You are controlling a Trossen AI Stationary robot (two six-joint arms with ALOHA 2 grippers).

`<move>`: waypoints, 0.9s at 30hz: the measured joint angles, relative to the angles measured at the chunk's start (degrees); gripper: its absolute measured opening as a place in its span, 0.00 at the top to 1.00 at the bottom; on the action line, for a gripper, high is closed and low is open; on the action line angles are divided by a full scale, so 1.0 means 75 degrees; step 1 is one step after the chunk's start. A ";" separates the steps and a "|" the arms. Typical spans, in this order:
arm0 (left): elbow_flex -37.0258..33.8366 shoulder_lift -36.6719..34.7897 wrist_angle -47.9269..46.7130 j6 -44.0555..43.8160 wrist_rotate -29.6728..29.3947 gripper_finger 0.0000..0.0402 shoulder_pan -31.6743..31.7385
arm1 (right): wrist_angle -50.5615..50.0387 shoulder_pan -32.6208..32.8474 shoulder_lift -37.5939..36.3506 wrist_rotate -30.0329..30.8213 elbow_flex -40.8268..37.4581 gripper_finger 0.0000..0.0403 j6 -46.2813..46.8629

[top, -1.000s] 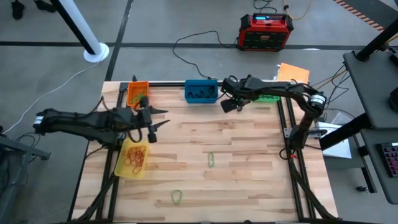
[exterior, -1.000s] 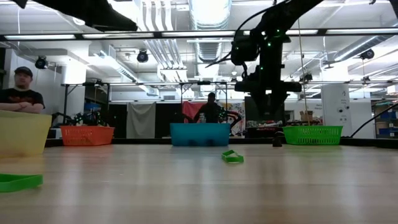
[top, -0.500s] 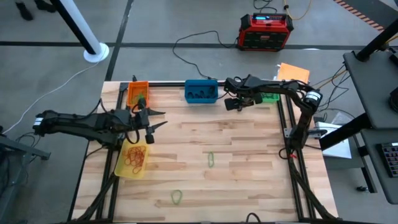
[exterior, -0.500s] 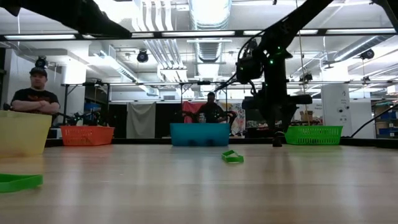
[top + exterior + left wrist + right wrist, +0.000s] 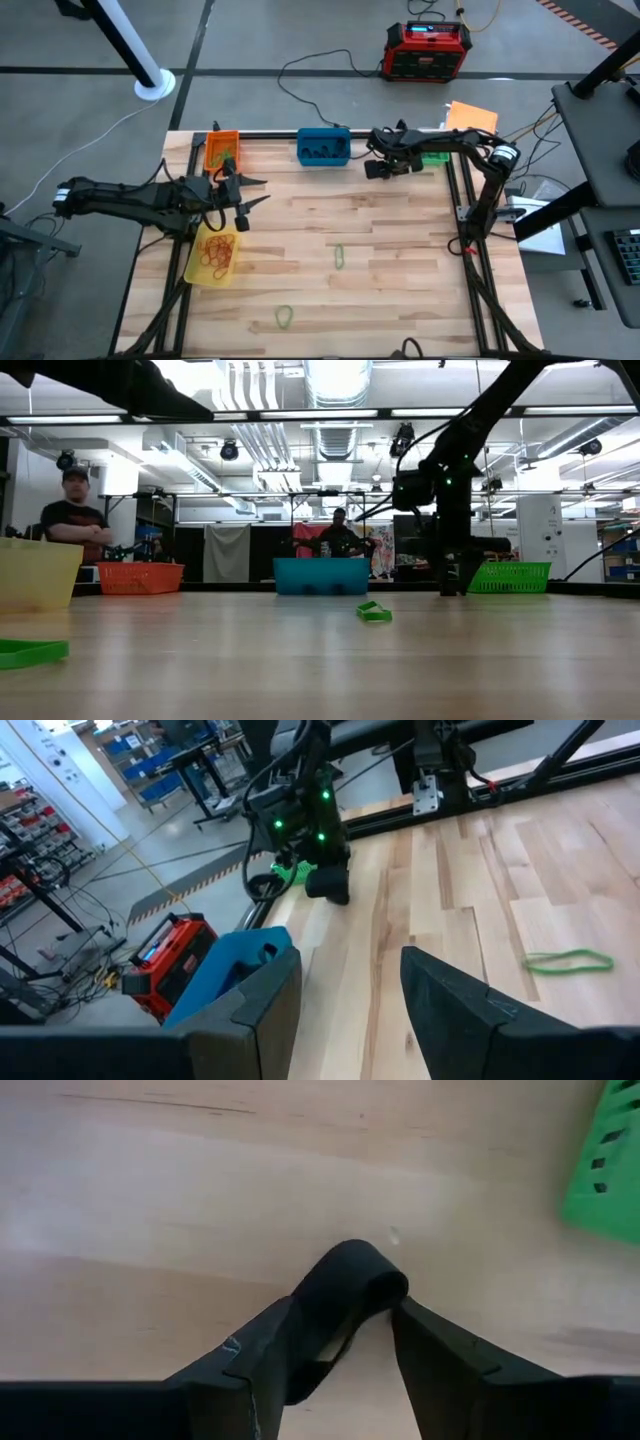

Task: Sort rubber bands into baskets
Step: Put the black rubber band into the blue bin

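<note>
A black rubber band (image 5: pixel 352 1285) lies on the wooden table just left of the green basket (image 5: pixel 432 156). My right gripper (image 5: pixel 345 1308) points down over it, open, with one finger on each side. My left gripper (image 5: pixel 255 192) hovers open and holds nothing, above the table's left part, beside the yellow basket (image 5: pixel 213 256), which holds red-brown and tan bands. The orange basket (image 5: pixel 222 150) and the blue basket (image 5: pixel 324 147) stand along the far edge. Two green bands (image 5: pixel 340 256) (image 5: pixel 285 317) lie flat on the table nearer the front. My right gripper straddles the black band from above. The band's raised loop (image 5: pixel 372 1280) shows between the fingertips and overlaps one finger (image 5: pixel 270 1345) in the wrist view; whether that finger touches it, I cannot tell.
A black frame rail (image 5: pixel 452 200) runs along the table's right side near my right arm. A red-and-black power box (image 5: pixel 428 50) sits on the floor beyond the far edge. People (image 5: pixel 70 520) stand in the room behind the table.
My right gripper has come down toward the table beside the green basket, shifting a little toward the right edge and rolling at the wrist. Its fingers have kept the same gap.
</note>
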 joint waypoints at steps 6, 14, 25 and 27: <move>0.0003 0.0098 0.0115 -0.0010 0.0000 0.61 0.0004 | 0.0524 0.0013 -0.0044 0.0024 -0.0359 0.72 -0.0242; 0.0006 0.0307 0.0163 -0.0161 -0.0003 0.61 0.0009 | 0.0433 0.0220 -0.0125 0.0071 -0.0256 0.96 -0.0665; 0.0009 0.0719 0.0376 -0.0350 -0.0003 0.61 0.0007 | -0.0025 0.0882 -0.0577 0.0687 0.1471 0.98 -0.1906; 0.0009 0.0799 0.0492 -0.0353 -0.0003 0.61 0.0006 | 0.0616 0.0961 -0.0589 0.0766 0.1709 0.98 -0.2714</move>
